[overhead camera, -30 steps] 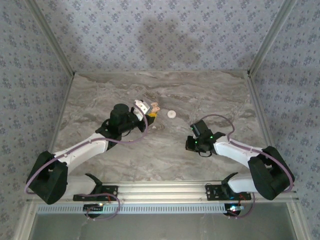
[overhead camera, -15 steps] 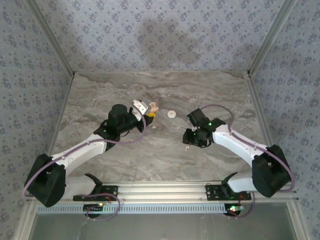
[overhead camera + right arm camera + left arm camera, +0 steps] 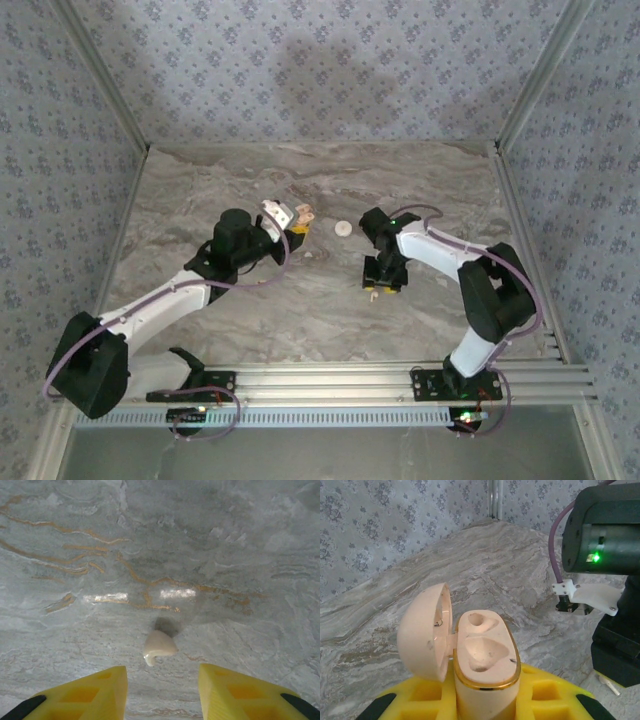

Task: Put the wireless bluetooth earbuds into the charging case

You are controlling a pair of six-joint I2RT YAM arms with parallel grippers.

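Over the marble table (image 3: 150,555), the left gripper (image 3: 485,705) clamps the open charging case (image 3: 487,680) (both sockets (image 3: 481,652) empty) while the right gripper (image 3: 162,680) hovers spread-jawed above an earbud (image 3: 159,647) lying there: nothing inserted yet.

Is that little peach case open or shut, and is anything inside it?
Open and empty. The charging case has its lid swung back on its hinge, and both moulded pockets are bare.

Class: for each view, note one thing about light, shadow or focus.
Right wrist: two glare patches on the table, a dark shadow behind the earbud. Left wrist: charging case sharp, green light glowing on the right arm. Top external: broad soft shadows on the back wall.
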